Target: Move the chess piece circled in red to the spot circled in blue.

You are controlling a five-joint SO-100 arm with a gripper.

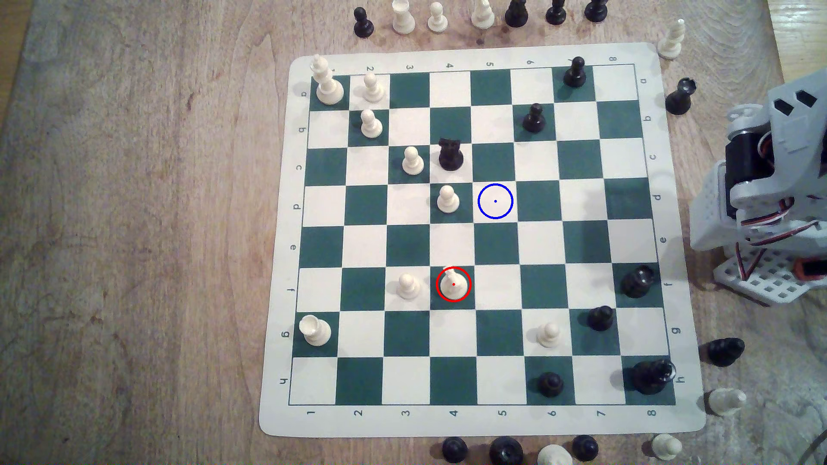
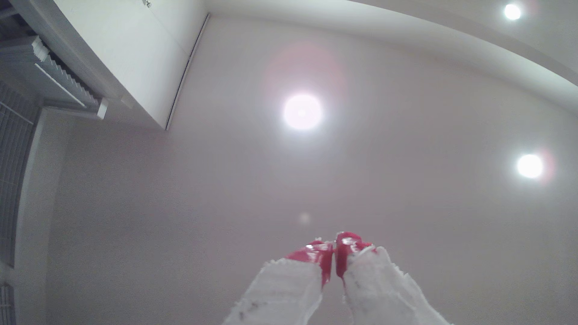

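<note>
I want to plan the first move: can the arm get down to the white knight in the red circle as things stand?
Probably yes. The knight has free squares toward the arm on the exterior view's right; only a cream pawn stands close, on the far side. The gripper is shut and pointing at the ceiling, so it must swing down and open first.

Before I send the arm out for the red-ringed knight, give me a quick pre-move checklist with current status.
1. Knight upright on its red-ringed green square: ok.
2. Blue-ringed spot free of pieces: ok.
3. Pincer empty, tips together, aimed at the ceiling: ok, but open it before descent.
4. Room around the knight: a pawn stands on the next square to the exterior view's left; not ok for a wide approach.
5. Room around the spot: another pawn sits beside it and a black rook diagonally; cannot tell if the margin suffices.
6. Arm off the board: ok.
</note>
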